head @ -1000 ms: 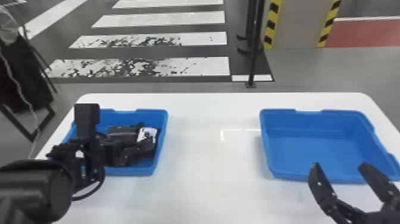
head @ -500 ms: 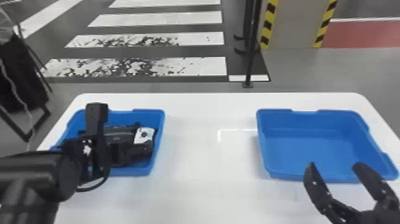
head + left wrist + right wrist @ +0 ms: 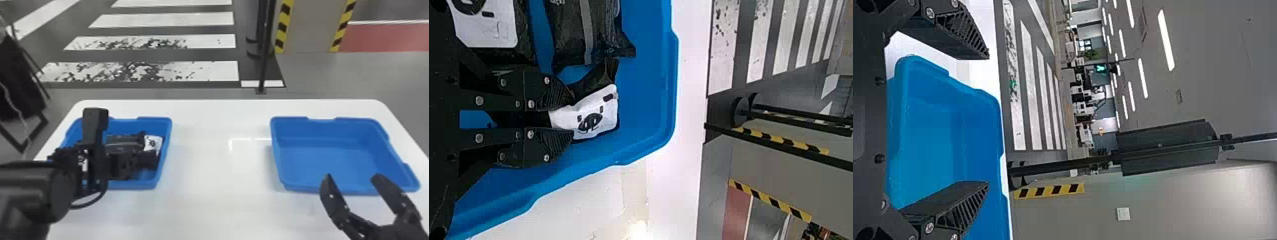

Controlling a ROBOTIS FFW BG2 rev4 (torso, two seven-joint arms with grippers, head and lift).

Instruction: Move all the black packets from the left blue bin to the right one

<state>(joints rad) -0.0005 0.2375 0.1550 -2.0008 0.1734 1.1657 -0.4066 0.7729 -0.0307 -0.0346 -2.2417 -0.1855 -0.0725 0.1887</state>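
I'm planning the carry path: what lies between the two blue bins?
The head view shows white table, with glare on it, between the left bin and the right bin.

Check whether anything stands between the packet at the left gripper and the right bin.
Only bin walls: the left bin's right wall and the right bin's left wall. The right gripper shows at that bin's near edge.

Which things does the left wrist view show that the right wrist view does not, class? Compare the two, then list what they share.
Left wrist view: the left blue bin, black packets in it, and the left claw with a white-labelled packet between its fingers.
Right wrist view: the right blue bin, the open right claw and ceiling lights.
Both: white tabletop, white floor stripes and yellow-and-black edging.
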